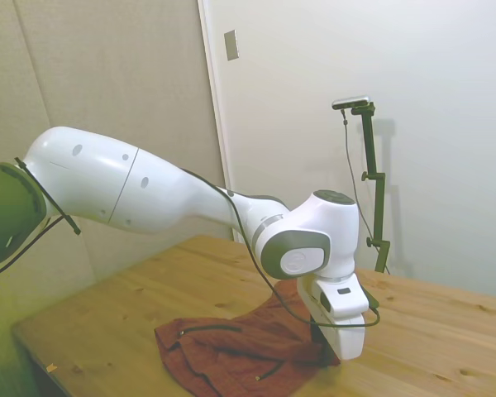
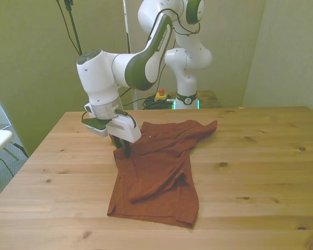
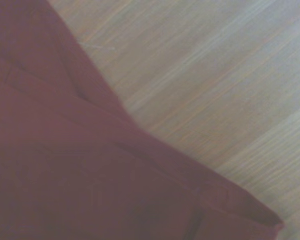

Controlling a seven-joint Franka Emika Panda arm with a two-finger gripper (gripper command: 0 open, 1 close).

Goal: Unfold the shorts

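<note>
We see the shorts (image 2: 159, 172) as soft matt rust-brown cloth, creased and limp; the bench (image 2: 261, 156) as pale knotty wood with visible grain, faintly satin; the arm (image 2: 101, 78) as smooth glossy white plastic.

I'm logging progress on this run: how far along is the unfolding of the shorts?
Partly done, by the look of it. The shorts lie mostly spread on the table, one part reaching toward the front view's right. In hand: the gripper is down at the fabric's edge on the front view's left; whether it grips is unclear. Left: a fold still lies across the middle, and the cloth is rumpled.
</note>
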